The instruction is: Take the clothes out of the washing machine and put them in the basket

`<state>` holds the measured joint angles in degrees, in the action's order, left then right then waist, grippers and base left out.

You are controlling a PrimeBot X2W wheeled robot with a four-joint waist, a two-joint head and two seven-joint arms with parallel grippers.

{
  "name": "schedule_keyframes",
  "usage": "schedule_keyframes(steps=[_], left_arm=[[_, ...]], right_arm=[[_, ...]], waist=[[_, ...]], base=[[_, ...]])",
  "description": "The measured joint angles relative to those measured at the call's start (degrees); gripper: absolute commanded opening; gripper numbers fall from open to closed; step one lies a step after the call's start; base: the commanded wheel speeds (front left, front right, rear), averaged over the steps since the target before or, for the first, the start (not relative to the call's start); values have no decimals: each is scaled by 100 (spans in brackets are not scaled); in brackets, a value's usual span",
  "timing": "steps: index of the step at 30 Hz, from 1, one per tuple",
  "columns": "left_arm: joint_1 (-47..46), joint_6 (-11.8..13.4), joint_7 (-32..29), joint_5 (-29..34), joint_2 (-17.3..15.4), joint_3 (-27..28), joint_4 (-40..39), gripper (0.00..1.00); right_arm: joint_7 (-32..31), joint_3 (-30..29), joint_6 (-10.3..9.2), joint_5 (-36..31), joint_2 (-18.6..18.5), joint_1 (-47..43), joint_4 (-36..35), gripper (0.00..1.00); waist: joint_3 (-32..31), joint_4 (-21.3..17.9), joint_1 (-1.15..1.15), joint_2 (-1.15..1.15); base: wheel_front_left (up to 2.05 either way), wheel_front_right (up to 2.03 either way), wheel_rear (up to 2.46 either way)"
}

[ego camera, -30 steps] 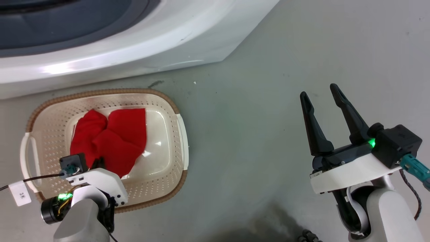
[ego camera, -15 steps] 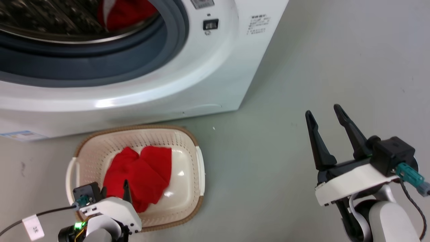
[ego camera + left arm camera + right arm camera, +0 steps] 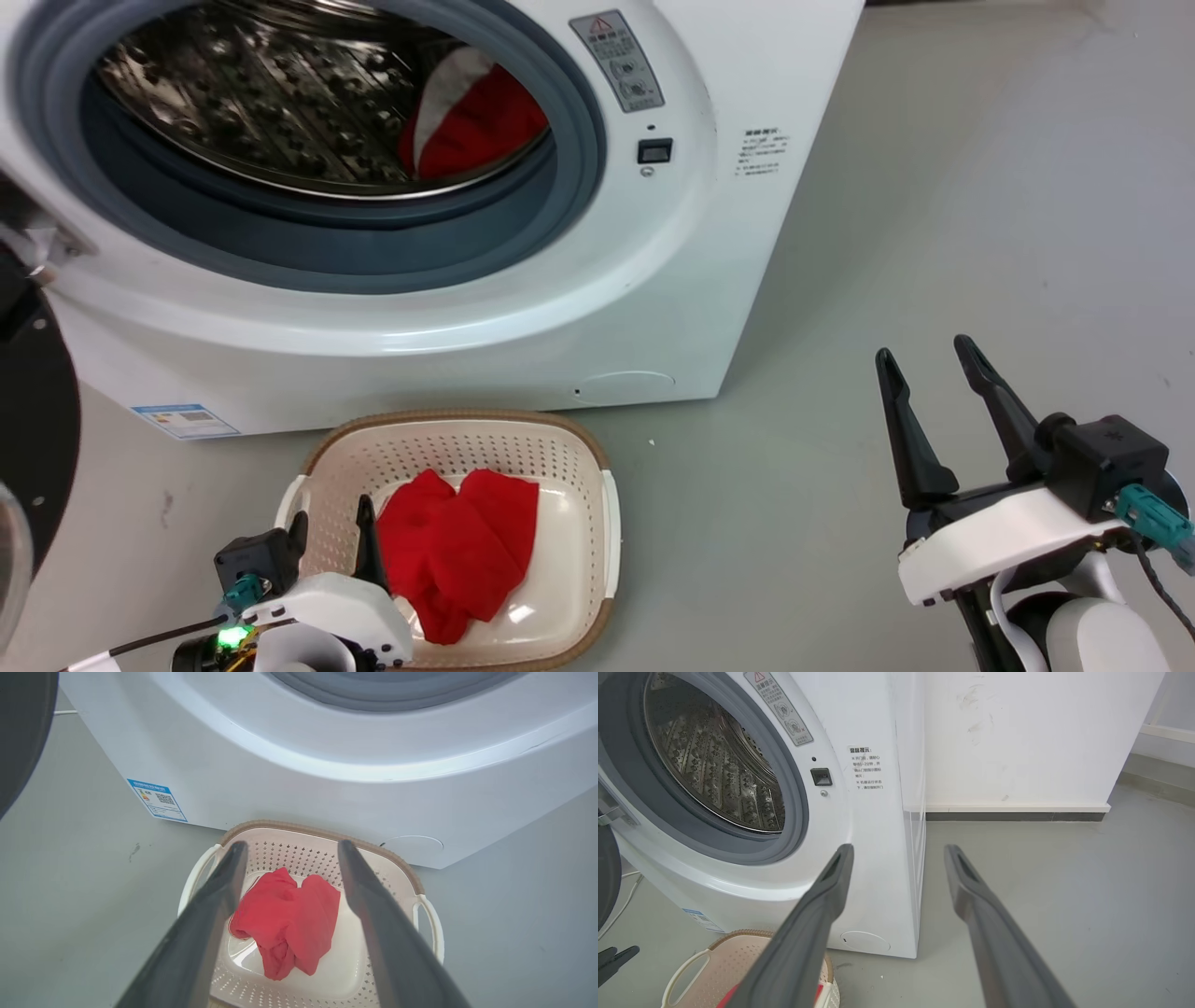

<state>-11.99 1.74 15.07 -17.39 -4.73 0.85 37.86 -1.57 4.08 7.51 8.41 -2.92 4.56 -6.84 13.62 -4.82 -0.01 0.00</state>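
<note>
Up went the robot's head, so the washing machine (image 3: 467, 317) opening came into sight. A red and white bundle (image 3: 476, 117) sat bunched in the drum (image 3: 261, 103), leaning on its right side, up and ahead of both claws. Another red piece (image 3: 457, 551) lay in the basket (image 3: 448, 418). The left gripper (image 3: 331, 511) hung over the basket, and I judged it nearer the bundle than the right gripper (image 3: 922, 348). Both were spread wide, holding nothing. The head view caught the bundle, while the right wrist view looked at bare steel.

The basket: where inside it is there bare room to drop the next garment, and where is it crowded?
Free: the basket's right half, bare cream floor bordered by the red garment on its left and the wall with the right white handle. Crowded: the left half, where the garment lies bunched and the open left gripper shows over the near-left corner.
</note>
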Motion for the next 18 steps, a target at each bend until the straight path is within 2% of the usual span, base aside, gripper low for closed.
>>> schedule_keyframes(steps=[12, 18], left_arm=[[189, 130, 0, 563, 65, -31, -1667, 100], [-159, 154, -127, 643, -85, -81, -1887, 100]], right_arm=[[-136, -21, 0, -24, -1, -164, -109, 100], [-142, 62, 0, 5, -1, -202, -141, 100]], waist=[[-381, 227, 0, 0], [-338, 144, 1, 0]], base=[[0, 0, 0], [0, 0, 0]])
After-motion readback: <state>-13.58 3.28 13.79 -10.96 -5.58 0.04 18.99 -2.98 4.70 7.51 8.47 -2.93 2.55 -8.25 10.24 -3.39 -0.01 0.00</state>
